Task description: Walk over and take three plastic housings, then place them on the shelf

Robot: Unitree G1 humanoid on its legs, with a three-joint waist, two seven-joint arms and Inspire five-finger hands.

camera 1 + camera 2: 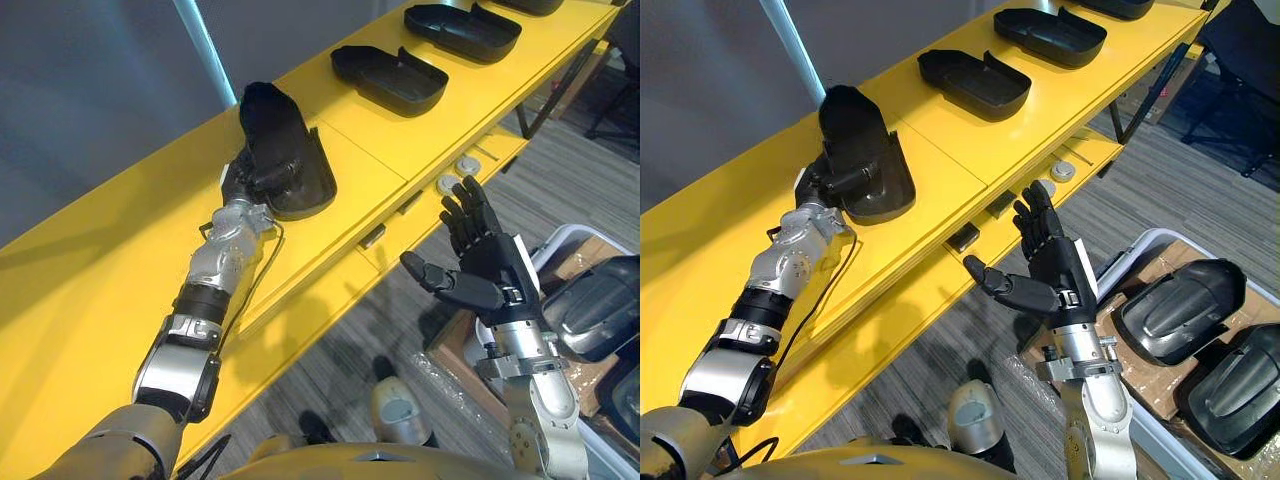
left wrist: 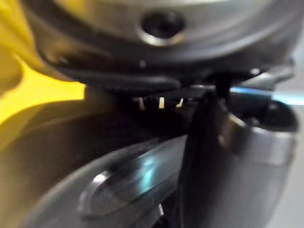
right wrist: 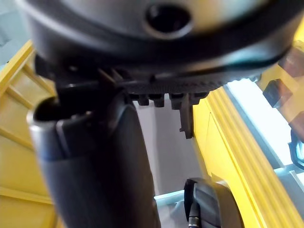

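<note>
Four black plastic housings lie in a row on the yellow shelf (image 1: 400,140). My left hand (image 1: 243,182) is opening at the near end of the closest housing (image 1: 285,140), which stands tilted on the shelf top. The second housing (image 1: 390,78) and the third housing (image 1: 462,30) lie flat farther along, open side up. My right hand (image 1: 1055,268) hovers open over the floor in front of the shelf, palm turned toward the shelf, holding nothing. In the left wrist view the closest housing (image 2: 142,171) sits right against the hand.
A white crate (image 1: 1140,250) on the floor at the right holds more black housings (image 1: 1180,310). Two round grey discs (image 1: 447,183) rest on the shelf's lower ledge. Dark furniture legs (image 1: 530,110) stand past the shelf's far end.
</note>
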